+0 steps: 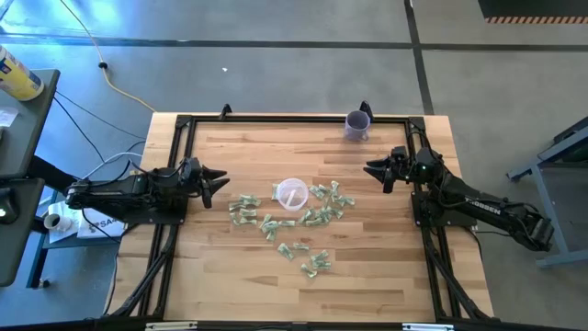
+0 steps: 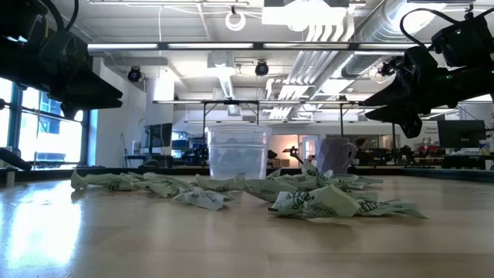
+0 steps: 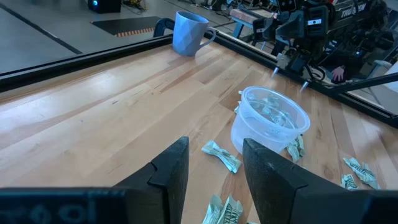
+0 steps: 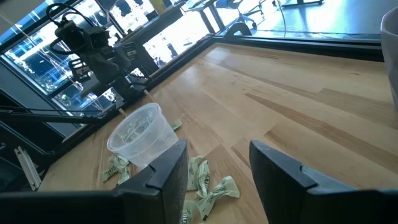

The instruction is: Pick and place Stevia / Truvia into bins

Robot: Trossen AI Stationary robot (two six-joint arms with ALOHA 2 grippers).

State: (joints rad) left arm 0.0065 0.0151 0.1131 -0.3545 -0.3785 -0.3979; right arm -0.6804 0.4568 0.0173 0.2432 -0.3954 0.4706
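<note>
Several green-and-white Stevia packets [image 1: 303,225] lie scattered flat on the wooden table around a round translucent cup [image 1: 291,194], the bin, which stands upright at the middle and shows no packets inside. My left gripper [image 1: 223,180] hovers at the table's left side, open, nothing between its fingers [image 3: 214,177]. My right gripper [image 1: 371,168] hovers at the right side, open and empty too [image 4: 217,168]. Both are raised above the table and point toward the cup.
A purple mug [image 1: 357,124] with a handle stands at the far edge, right of centre. A black metal frame [image 1: 276,119] runs around the table. The near part of the wood, in front of the packets, is bare.
</note>
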